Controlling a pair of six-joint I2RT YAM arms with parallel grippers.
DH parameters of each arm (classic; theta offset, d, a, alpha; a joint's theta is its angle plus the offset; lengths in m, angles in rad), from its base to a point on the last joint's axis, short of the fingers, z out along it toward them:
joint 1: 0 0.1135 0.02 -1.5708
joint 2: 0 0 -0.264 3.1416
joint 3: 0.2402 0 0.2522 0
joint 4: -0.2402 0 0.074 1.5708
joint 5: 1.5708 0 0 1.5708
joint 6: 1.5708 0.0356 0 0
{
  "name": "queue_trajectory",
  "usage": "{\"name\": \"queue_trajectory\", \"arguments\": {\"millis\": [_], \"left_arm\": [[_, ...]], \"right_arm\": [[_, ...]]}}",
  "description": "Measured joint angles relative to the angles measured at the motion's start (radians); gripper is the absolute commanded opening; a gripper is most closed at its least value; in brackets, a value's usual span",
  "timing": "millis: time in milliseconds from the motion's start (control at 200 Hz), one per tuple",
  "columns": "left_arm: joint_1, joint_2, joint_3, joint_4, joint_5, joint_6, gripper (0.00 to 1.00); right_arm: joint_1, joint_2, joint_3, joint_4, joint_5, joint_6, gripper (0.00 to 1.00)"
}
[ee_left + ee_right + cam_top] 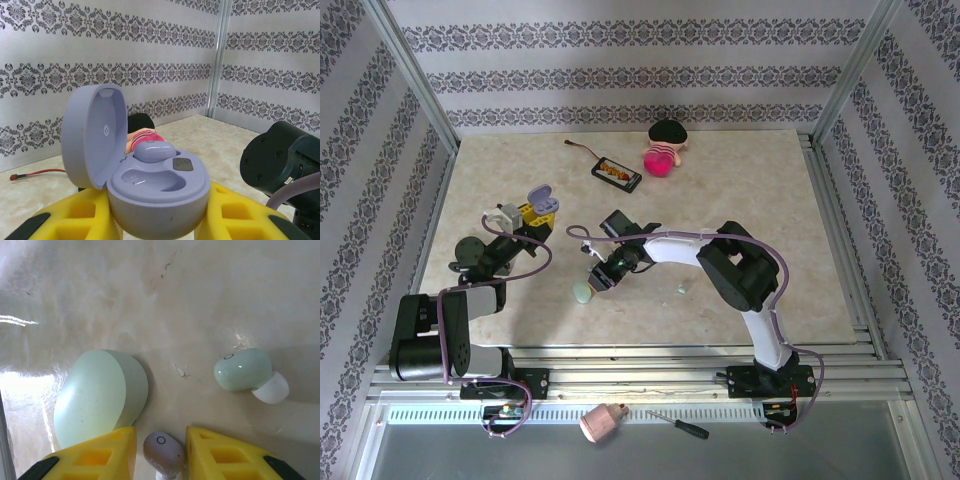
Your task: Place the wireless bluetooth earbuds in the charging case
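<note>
The right gripper stands narrow around the lavender earbud, with slivers of gap on both sides, so it is not yet pinching. Close squarely on its flanks and lift straight, since the shut mint case lies at ten o'clock and a mint earbud at two. Farther off, the left gripper clamps the open lavender case; aim for its vacant near socket.

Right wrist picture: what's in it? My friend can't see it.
A lavender earbud lies on the marble table between the open yellow fingers of the right gripper. A closed mint-green case sits at the picture's left, and a mint earbud with a white tip at its right.
</note>
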Motion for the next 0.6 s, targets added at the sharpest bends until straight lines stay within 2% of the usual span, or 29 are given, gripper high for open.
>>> {"name": "queue_trajectory", "arguments": {"millis": [340, 410, 600], "left_arm": [[0.000, 0.000, 0.000, 0.000, 0.000, 0.000, 0.14], [0.000, 0.000, 0.000, 0.000, 0.000, 0.000, 0.14], [0.000, 0.000, 0.000, 0.000, 0.000, 0.000, 0.14]], "right_arm": [[0.000, 0.000, -0.001, -0.023, -0.031, -0.011, 0.23], [0.000, 0.000, -0.001, -0.023, -0.035, -0.011, 0.17], [0.000, 0.000, -0.001, -0.021, -0.043, -0.013, 0.17]]}}
